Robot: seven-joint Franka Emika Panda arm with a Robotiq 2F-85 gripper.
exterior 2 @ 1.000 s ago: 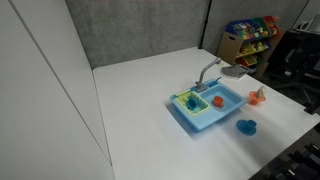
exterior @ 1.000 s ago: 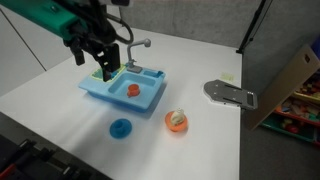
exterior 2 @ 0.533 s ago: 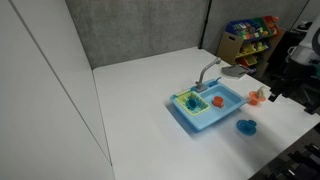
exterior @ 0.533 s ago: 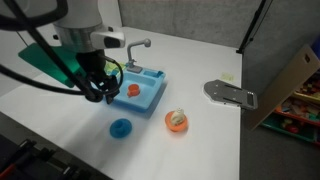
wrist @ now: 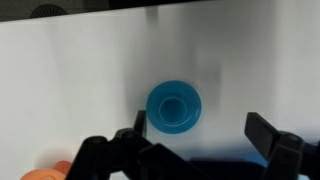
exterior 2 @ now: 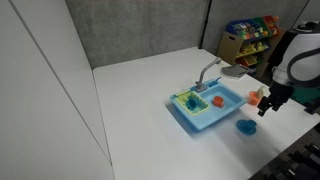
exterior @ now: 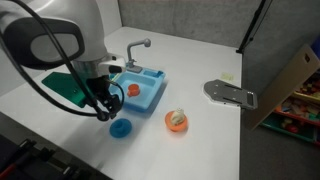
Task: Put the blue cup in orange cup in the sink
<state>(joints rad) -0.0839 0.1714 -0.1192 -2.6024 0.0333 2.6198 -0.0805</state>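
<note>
The light-blue sink (exterior: 152,97) stands mid-table and also shows in an exterior view (exterior 2: 234,101). The small orange cup (exterior: 133,89) sits in its basin (exterior 2: 217,101). A round blue piece (exterior: 120,127) lies on the table in front of the sink (exterior 2: 246,126). In the wrist view it (wrist: 174,108) shows a wide rim with a smaller ring inside; I cannot tell whether that is the blue cup on a saucer. My gripper (exterior: 103,113) hangs well above it (wrist: 200,135), open and empty.
An orange bowl (exterior: 176,121) with a pale object stands beside the blue piece. A grey faucet (exterior: 138,47) rises behind the sink. A grey metal part (exterior: 230,93) lies at the table's far side. A toy shelf (exterior 2: 250,38) stands beyond the table.
My arm has come down almost straight and now hangs over the blue piece. The objects have not moved.
</note>
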